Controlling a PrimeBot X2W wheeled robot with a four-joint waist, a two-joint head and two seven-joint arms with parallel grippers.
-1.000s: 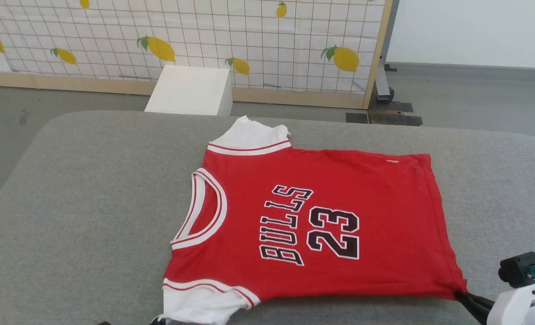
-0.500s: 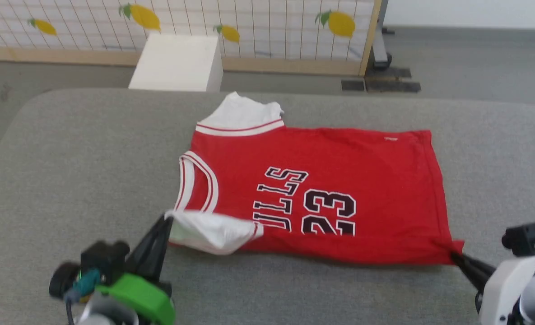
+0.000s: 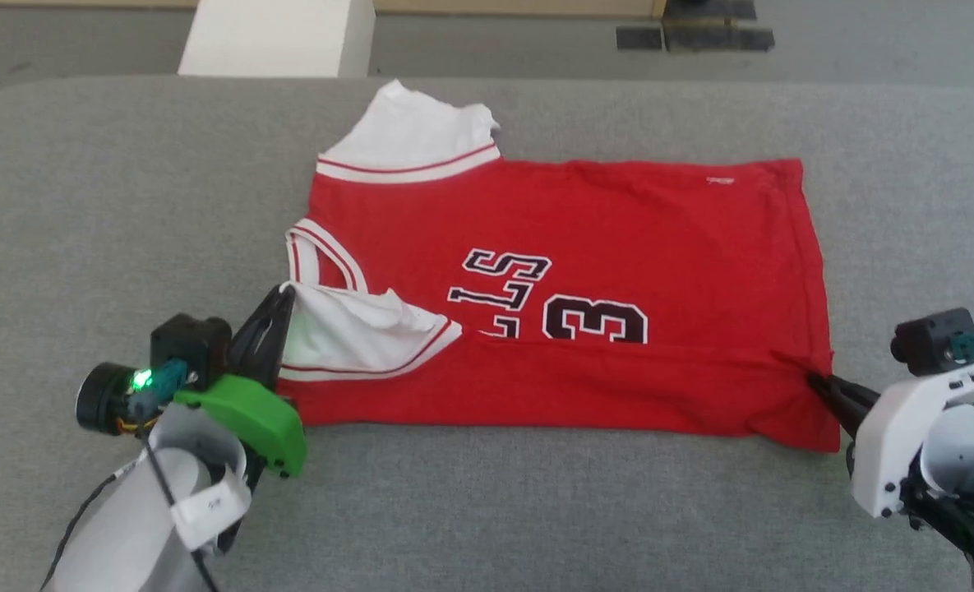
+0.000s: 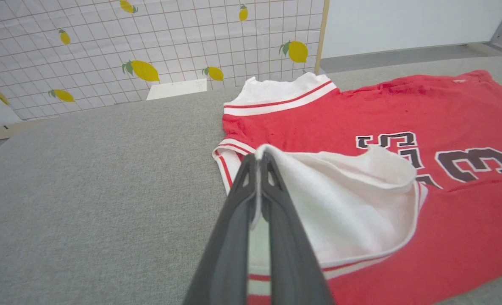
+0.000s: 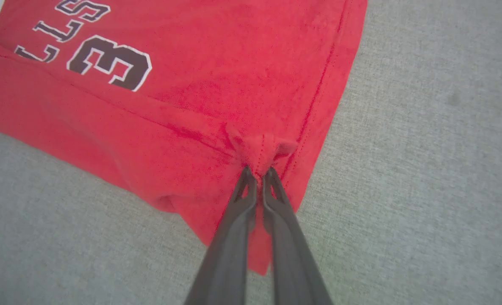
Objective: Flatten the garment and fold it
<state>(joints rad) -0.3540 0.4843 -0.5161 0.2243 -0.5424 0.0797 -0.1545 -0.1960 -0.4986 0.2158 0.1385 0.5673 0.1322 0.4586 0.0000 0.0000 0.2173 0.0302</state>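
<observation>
The garment (image 3: 618, 222) lies mid-way across the grey padded surface (image 3: 125, 205), collar toward the robot's left, hem (image 3: 807, 247) toward its right. Its near long edge is doubled over onto the front, hiding part of the print (just a few letters and a 3 left readable). The left gripper (image 3: 279, 298) is pinched tight on the edge of the near white sleeve (image 3: 347, 333), which sits flipped over the red beside the collar. The right gripper (image 3: 817, 383) is clamped on a bunched bit of fabric at the hem's near end. The far sleeve (image 3: 413, 131) lies flat close to the surface's far edge, a white box (image 3: 277, 37) just beyond. Plenty of bare grey left, right and front.
</observation>
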